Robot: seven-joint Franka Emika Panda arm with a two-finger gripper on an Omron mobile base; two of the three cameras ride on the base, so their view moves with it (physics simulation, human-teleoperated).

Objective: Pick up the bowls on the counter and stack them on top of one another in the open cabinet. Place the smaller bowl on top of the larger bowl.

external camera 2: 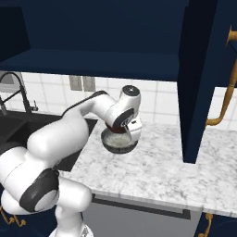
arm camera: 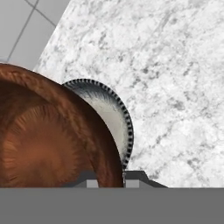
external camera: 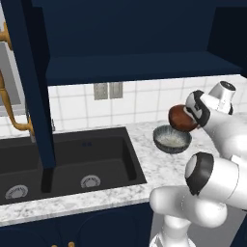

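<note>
My gripper (arm camera: 111,180) is shut on the rim of the smaller reddish-brown bowl (external camera: 179,117), which it holds tilted on its side in the air. From the hand view this bowl (arm camera: 43,144) is large and close at the lower left. Just below it, the larger grey bowl (external camera: 171,139) rests upright on the speckled counter (external camera: 159,166), its pale inside showing. The brown bowl partly covers the grey bowl (arm camera: 113,114) in the hand view. Seen from the right base, the hand hangs over the grey bowl (external camera 2: 119,141). Above is the open navy cabinet with its bare shelf (external camera: 140,67).
The black double sink (external camera: 67,164) lies left of the bowls. A tall navy door panel (external camera: 29,82) hangs down over the sink; in the right base view another panel (external camera 2: 199,83) stands right of the bowls. Wall outlets (external camera: 108,90) sit on the tiles.
</note>
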